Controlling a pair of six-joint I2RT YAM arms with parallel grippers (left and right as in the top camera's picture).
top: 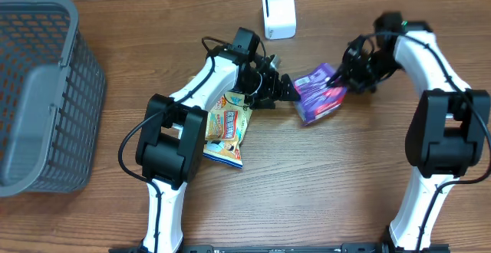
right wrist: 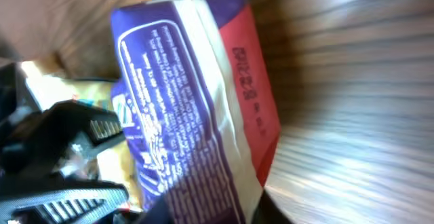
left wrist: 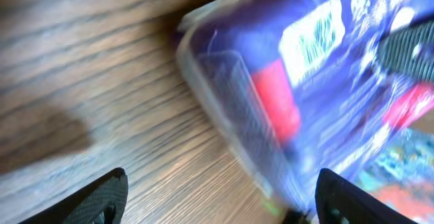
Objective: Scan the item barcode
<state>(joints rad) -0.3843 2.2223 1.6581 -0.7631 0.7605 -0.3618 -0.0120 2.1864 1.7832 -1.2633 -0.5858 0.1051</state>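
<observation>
Right end effector [top: 341, 80] pinches the purple packet [top: 318, 96] by its right edge, mid-tabletop [top: 307, 184]. Left end effector [top: 288, 92] gapes wide just beside it, holding nothing. Yellow bag [top: 229, 126] lies nearby, white scanner [top: 278, 11] behind, grey basket [top: 80, 92] far left.

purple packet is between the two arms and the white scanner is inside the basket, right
No. The scanner stands on the table, outside the basket; the overhead view shows it. The purple packet is where you say.

The wooden table [top: 307, 192] bears a grey basket [top: 38, 92], white scanner [top: 278, 11] and yellow snack packet [top: 228, 130].
</observation>
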